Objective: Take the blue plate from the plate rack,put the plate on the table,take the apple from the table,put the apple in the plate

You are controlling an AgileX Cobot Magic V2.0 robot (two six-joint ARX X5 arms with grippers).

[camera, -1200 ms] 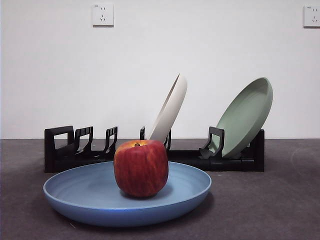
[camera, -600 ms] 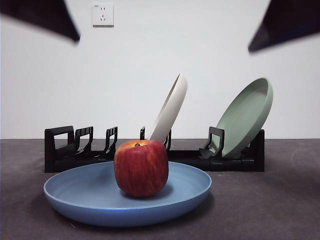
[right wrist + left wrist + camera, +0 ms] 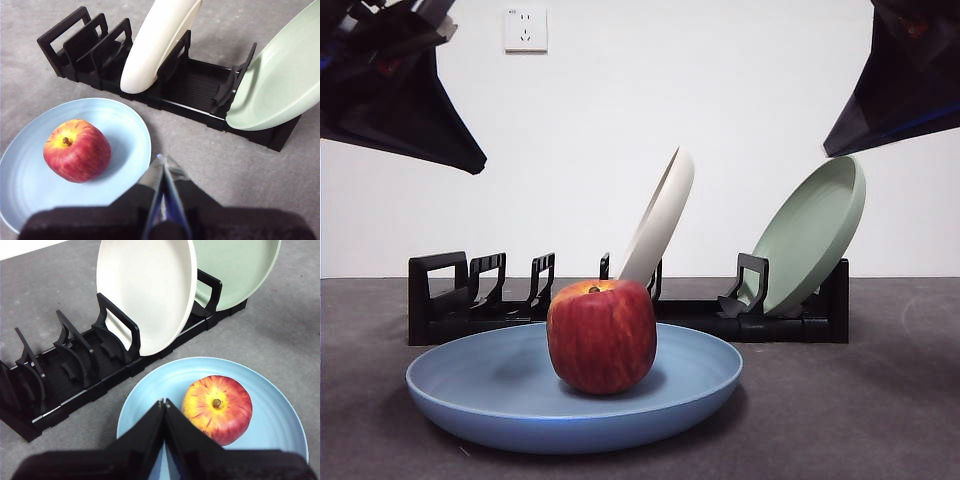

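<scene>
Left gripper (image 3: 163, 402) up in the air, jaws pressed together tip to tip, nothing between them, right gripper (image 3: 161, 159) raised too, jaws closed and empty, both arms showing as dark, somewhat blurred wedges in the front view's top corners

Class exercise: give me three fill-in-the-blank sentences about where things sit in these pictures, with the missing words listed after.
1. The apple rests in the ____ plate.
2. The blue plate lies flat on the ____.
3. The plate rack holds the green plate and the ____ plate.

Missing words: blue; table; cream-white
</scene>
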